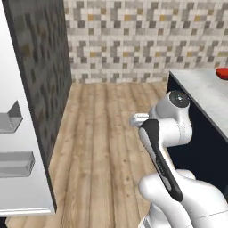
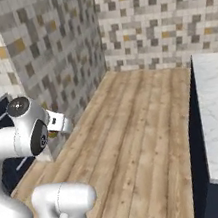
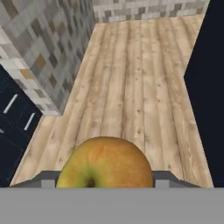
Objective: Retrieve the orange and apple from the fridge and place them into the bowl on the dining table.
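While the white arm's two-finger gripper [image 3: 105, 183] sits about half-spread, it pinches a round yellow-green, orange-blushed apple [image 3: 105, 164], stem dimple facing the camera, above pale wooden floor planks [image 3: 131, 78].

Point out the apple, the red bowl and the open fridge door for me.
apple [image 3: 106, 162]: hand view, middle of its yellow-orange skin.
bowl [image 1: 222, 73]: left base view, the red edge showing at the picture's right border.
fridge door [image 1: 18, 147]: left base view, its white inner face between the bins.
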Tool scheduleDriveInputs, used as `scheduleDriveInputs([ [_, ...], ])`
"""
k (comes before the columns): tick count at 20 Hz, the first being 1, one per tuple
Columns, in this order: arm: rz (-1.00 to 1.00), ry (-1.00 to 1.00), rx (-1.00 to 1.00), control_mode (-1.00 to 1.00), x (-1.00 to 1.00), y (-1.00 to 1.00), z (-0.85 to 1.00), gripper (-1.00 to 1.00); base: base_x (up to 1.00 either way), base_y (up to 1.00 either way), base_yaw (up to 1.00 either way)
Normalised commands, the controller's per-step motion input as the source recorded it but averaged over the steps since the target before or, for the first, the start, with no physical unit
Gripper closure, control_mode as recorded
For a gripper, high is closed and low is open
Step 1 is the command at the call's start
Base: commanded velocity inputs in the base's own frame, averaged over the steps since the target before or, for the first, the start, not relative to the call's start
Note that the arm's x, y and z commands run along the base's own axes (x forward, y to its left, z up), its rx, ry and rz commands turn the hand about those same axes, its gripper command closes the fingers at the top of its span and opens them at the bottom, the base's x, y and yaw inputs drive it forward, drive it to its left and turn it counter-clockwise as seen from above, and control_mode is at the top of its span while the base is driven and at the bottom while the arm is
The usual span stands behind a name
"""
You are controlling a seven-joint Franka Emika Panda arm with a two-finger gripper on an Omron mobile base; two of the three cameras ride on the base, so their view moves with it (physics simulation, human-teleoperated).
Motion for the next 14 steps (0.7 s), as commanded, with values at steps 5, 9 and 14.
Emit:
scheduleDriveInputs([
  [5, 0.0, 0.0, 0.0, 1.0, 0.0, 0.0, 0.0, 1.0, 0.53, -0.18, -0.38],
  [9, 0.0, 0.0, 0.0, 1.0, 0.0, 0.0, 0.0, 1.0, 1.0, 0.0, -0.25],
  [14, 0.0, 0.0, 0.0, 1.0, 0.0, 0.0, 0.0, 1.0, 1.0, 0.0, -0.2],
])
